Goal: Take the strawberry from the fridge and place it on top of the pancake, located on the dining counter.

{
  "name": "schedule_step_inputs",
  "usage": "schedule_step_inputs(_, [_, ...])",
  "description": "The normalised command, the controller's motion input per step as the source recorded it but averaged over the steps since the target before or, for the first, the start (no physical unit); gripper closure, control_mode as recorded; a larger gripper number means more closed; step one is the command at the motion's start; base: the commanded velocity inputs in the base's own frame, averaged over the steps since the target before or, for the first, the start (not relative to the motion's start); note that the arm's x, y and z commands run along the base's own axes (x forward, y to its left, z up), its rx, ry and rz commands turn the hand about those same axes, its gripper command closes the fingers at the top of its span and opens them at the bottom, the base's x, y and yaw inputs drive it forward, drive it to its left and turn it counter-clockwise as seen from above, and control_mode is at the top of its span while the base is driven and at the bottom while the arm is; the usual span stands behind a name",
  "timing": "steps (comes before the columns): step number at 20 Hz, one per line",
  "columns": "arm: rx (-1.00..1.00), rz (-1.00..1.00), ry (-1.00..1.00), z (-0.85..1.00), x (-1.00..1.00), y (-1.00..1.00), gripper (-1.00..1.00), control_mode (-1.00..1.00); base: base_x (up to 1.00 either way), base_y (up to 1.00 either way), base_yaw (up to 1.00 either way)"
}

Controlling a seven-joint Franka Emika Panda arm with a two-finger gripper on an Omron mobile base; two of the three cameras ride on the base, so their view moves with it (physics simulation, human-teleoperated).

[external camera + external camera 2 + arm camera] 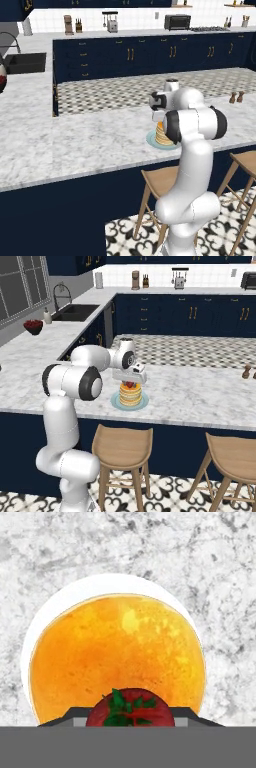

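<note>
The strawberry (131, 708), red with a green leafy cap, sits between my gripper's (131, 716) two dark fingertips (65, 716), right over the middle of the pancake (117, 657). The golden-orange pancake stack lies on a pale plate (37, 627) on the marble dining counter (210, 572). From the right base view, my gripper (129, 380) points straight down, shut on the strawberry (130, 385), which is at the top of the pancake stack (130, 396). From the left base view, my elbow covers part of the pancake (160, 136) and its plate (151, 139).
Wooden stools (122, 448) (235, 456) stand against the dining counter's (200, 393) near side. Two small brown shakers (246, 372) stand at the counter's right end. A sink (75, 312) and a bowl of red fruit (33, 326) are at the far left.
</note>
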Motion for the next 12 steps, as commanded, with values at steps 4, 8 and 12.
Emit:
schedule_step_inputs(4, [0.0, 0.0, 0.0, -0.12, 0.0, -0.01, -1.0, -1.0, 0.0, 0.0, 0.0])
schedule_step_inputs(8, [0.0, 0.0, 0.0, -0.02, 0.0, 0.0, -1.0, -1.0, 0.0, 0.0, 0.0])
schedule_step_inputs(12, [0.0, 0.0, -0.03, 0.0, -0.05, 0.0, -1.0, -1.0, 0.0, 0.0, 0.0])
